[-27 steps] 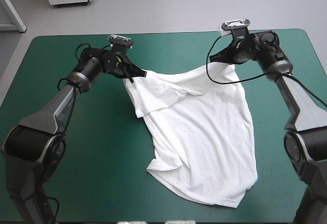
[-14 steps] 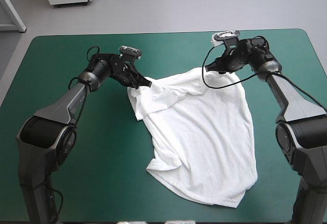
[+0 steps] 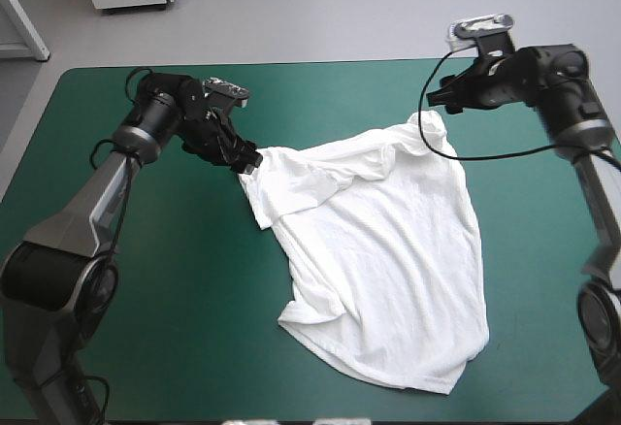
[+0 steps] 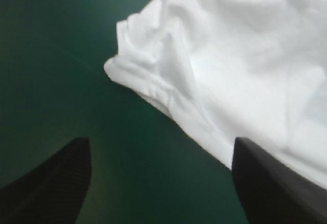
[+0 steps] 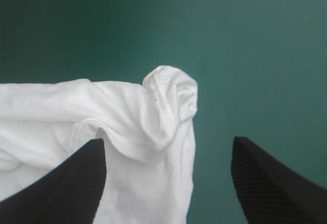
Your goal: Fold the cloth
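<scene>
High view: my left gripper (image 3: pixel 250 159) hovers above the table at the far left corner of the T-shirt (image 3: pixel 388 250), fingertips right at the cloth's edge, and from here I cannot tell whether they touch it. My left wrist view settles the grip: the black fingers (image 4: pixel 56 183) stand wide apart with nothing pinched between them. One is over bare teal-green cover (image 4: pixel 61 55). The other is over the edge of the white cloth, whose rolled hem corner lies ahead of me on the table. My right gripper (image 3: pixel 435 98) is out near the table's far edge, just beyond the T-shirt's far right corner and clear of it. In my right wrist view its fingers (image 5: pixel 66 183) are only partly open and hold nothing. A small bunched knob of hem (image 5: pixel 168 96) lies ahead of the gap and the white sheet runs off under one finger. The T-shirt rests on the table (image 3: pixel 146 299), spread but wrinkled. It reaches from between my two grippers down toward the near edge, somewhat right of centre, with a creased flap doubled over along its left side.
</scene>
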`<state>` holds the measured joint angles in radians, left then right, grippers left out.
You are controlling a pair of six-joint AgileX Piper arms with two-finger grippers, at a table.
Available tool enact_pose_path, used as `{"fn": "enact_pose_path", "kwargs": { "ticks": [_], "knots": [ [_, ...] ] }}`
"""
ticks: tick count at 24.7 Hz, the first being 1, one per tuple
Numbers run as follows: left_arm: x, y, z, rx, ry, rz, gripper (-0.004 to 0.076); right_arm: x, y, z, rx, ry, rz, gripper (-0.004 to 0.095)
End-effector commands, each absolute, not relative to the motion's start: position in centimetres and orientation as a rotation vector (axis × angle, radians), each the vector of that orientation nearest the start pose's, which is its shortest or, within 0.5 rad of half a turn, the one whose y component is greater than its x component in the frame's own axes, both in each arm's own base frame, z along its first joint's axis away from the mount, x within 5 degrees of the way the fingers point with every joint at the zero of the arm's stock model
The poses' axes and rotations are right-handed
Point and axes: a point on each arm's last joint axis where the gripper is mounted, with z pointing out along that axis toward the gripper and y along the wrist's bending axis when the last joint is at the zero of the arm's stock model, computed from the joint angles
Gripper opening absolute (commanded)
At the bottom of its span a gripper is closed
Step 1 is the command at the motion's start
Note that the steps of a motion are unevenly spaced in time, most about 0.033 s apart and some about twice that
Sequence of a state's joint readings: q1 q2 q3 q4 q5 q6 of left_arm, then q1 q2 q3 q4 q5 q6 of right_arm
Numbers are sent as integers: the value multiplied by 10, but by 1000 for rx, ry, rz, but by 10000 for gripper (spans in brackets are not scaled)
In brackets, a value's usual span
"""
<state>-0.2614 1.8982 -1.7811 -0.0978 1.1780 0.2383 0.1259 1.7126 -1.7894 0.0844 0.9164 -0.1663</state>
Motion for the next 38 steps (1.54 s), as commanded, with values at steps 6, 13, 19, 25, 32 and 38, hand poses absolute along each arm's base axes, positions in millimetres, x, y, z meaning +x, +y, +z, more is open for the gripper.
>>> {"fn": "enact_pose_path", "kwargs": {
  "ticks": [6, 13, 19, 25, 32, 38],
  "knots": [
    [290, -126, 427, 743, 2443, -341, 559, 276, 39, 476, -294, 2104, 94, 659],
    [215, -143, 420, 878, 2451, -385, 559, 198, 32, 442, -273, 2245, 137, 660],
    [178, -151, 386, 1028, 2526, -401, 559, 150, 35, 409, -288, 2355, 263, 658],
    [165, -177, 337, 1331, 2543, -249, 559, 115, 43, 405, -481, 2376, 290, 658],
    [189, -218, 281, 1381, 2550, -316, 559, 108, 46, 406, -550, 2356, 258, 658],
    [206, -236, 233, 1393, 2638, -290, 552, 109, 54, 377, -715, 2420, 215, 658]
  ]
}}
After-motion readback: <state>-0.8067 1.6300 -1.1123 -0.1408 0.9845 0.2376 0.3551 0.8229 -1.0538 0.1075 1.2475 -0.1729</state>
